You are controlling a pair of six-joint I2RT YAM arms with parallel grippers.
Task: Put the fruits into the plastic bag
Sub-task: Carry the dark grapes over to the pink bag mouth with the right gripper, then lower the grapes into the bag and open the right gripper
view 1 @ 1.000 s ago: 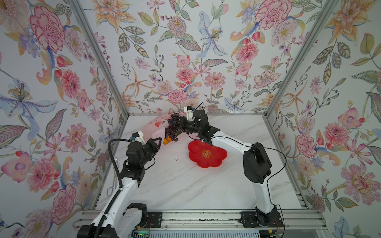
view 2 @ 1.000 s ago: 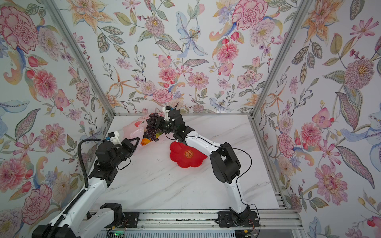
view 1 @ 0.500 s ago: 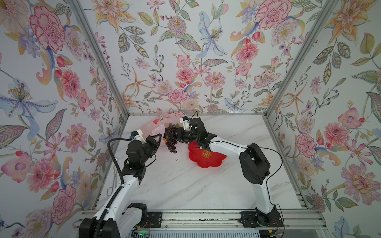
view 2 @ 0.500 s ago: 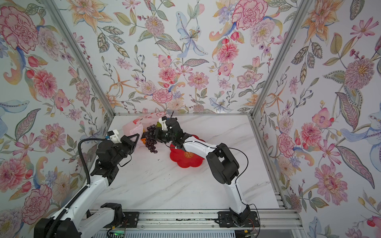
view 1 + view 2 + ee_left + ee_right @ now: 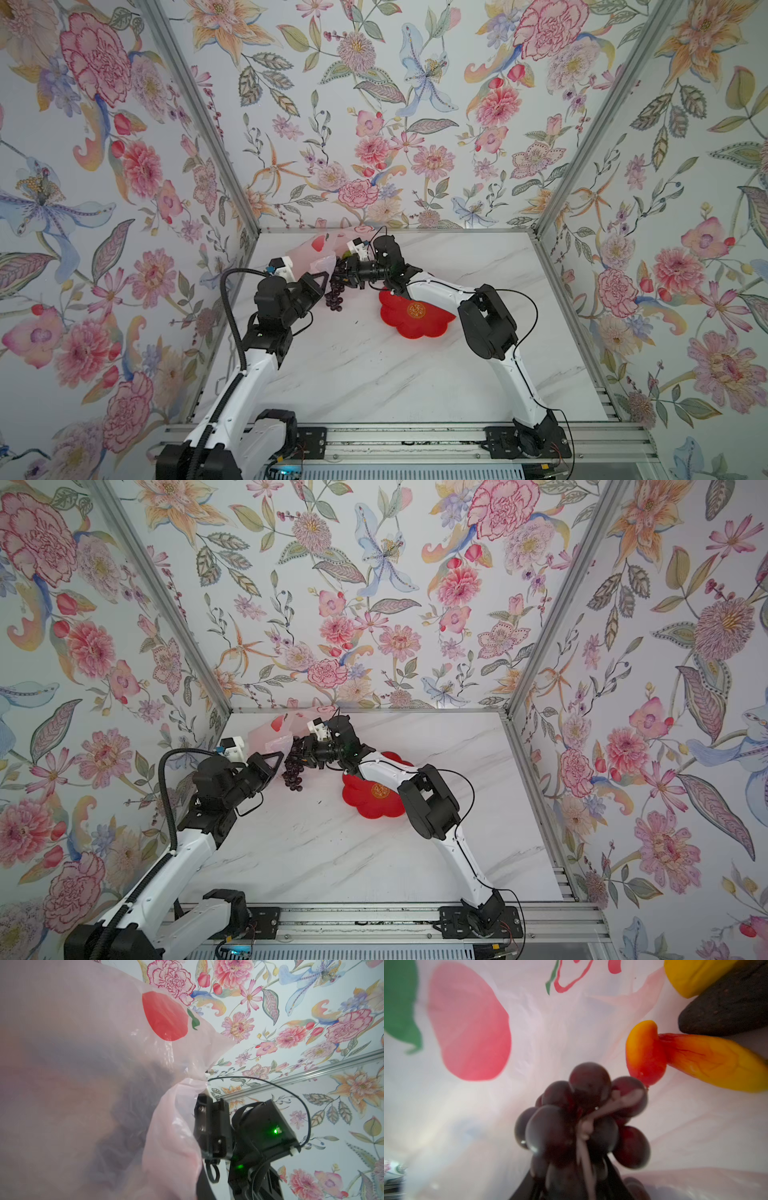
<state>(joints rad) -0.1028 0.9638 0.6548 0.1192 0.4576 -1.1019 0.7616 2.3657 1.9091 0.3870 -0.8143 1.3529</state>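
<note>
The pale pink plastic bag (image 5: 311,252) (image 5: 271,732) lies at the back left, and its mouth is lifted by my left gripper (image 5: 320,281) (image 5: 276,763), which is shut on its edge. In the left wrist view the bag (image 5: 83,1064) covers the jaws. My right gripper (image 5: 347,268) (image 5: 304,750) is shut on the dark purple grape bunch (image 5: 335,291) (image 5: 293,772) (image 5: 581,1118), which hangs at the bag's mouth. The right wrist view looks into the bag: a red-orange mango (image 5: 695,1059), a dark avocado-like piece (image 5: 726,1007) and a yellow fruit (image 5: 695,974) lie inside.
The red flower-shaped dish (image 5: 415,319) (image 5: 374,801) sits on the marble table under the right forearm. Floral walls close in the left, back and right sides, and an aluminium rail runs along the front edge.
My right gripper has carried the grapes down and to the left, from above the bag to its mouth. The left gripper has kept hold of the bag's edge and barely shifted.
</note>
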